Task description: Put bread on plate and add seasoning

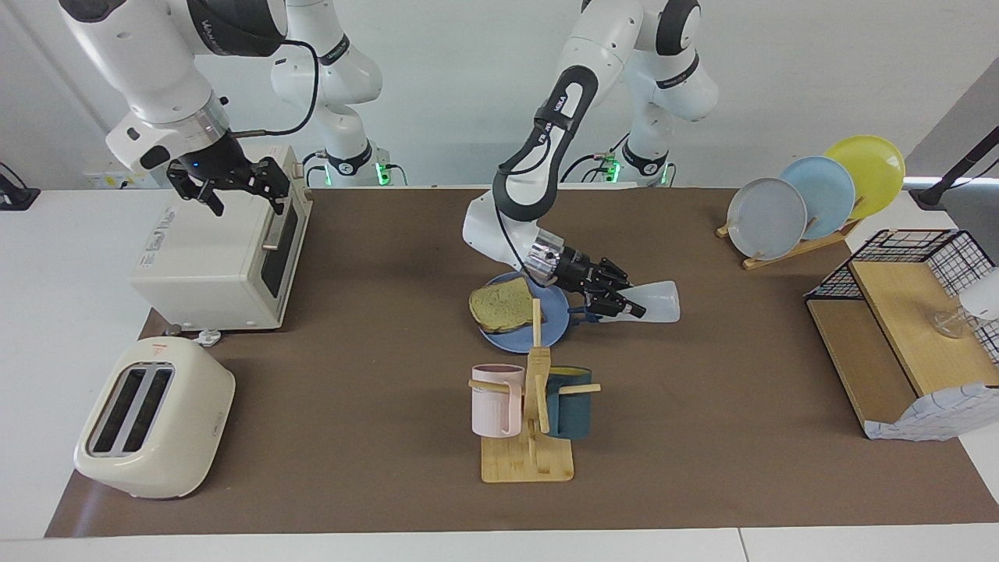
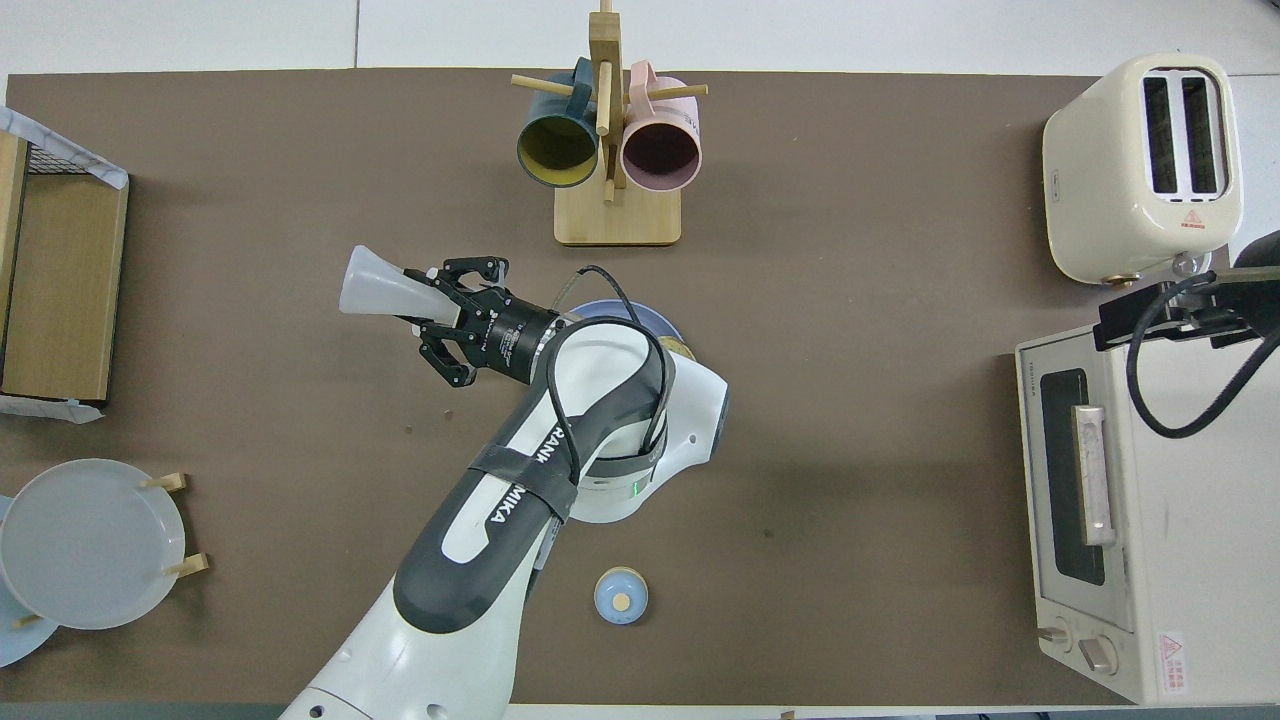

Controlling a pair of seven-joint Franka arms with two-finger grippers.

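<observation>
The bread (image 1: 501, 306) is seen lying on the blue plate (image 1: 551, 332), toward the edge facing the right arm's end of the desk (image 1: 702, 437); in the overhead view most of both is covered by the left arm. The plate is set near the middle of the desk, nearer to the robots than the mug rack (image 1: 531, 437), on which a pink mug (image 1: 496, 400) and a dark teal mug (image 1: 570, 400) are hung.

The seasoning bottle (image 1: 654, 301) is held on its side, raised above the brown mat just beside the plate, toward the left arm's end of the desk. It is clamped at its neck by the left end effector (image 1: 616, 306), with its wider base pointed away from the plate.

The right end effector (image 1: 234, 183) is held over the toaster oven (image 1: 211, 257), its fingers spread apart and nothing between them; that arm is waiting.
</observation>
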